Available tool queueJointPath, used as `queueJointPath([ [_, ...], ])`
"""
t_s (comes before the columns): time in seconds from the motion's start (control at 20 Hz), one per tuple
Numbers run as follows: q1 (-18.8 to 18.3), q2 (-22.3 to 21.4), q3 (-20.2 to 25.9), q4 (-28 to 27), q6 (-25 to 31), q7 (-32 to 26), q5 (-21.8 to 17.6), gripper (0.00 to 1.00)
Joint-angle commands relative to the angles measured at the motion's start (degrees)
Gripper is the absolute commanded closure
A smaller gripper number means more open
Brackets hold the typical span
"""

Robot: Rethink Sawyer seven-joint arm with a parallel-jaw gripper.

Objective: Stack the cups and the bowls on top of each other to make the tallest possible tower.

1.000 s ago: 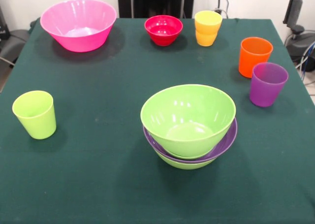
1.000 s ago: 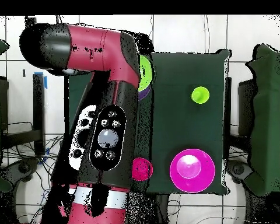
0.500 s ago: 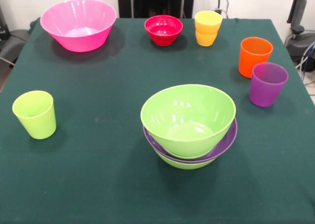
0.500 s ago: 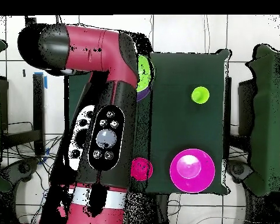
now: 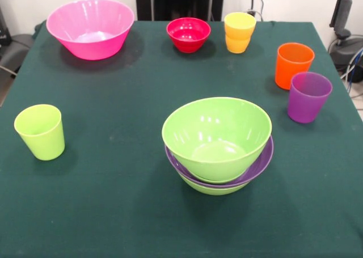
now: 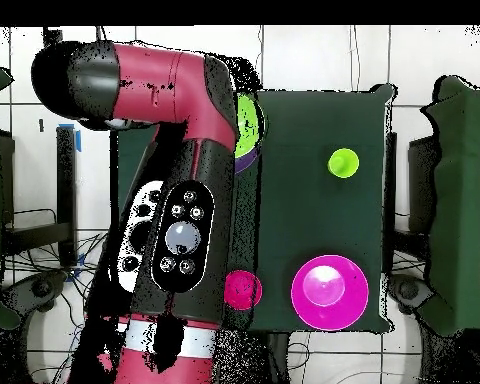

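Apparently nothing on the worktop (image 5: 113, 212) has shifted: the tower (image 5: 218, 147), green over purple over green, sits lower centre, the pink bowl (image 5: 91, 28) apart upper left. No fingers show, so stacking waits.

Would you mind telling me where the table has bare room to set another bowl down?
The widest bare cloth lies between the pink bowl, the lime cup and the bowl stack, and along the near edge. The orange cup and purple cup crowd one side.
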Motion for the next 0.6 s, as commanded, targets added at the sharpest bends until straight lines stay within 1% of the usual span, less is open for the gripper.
queueJointPath([
  [0.05, -0.9, 1.4, 4.9, 6.6, -1.2, 7.2, -0.4, 0.00],
  [0.4, -1.3, 1.6, 5.1, 6.4, -1.2, 6.5, -0.6, 0.00],
  [0.6, -1.7, 2.1, 5.1, 5.5, -0.7, 6.3, -0.6, 0.00],
])
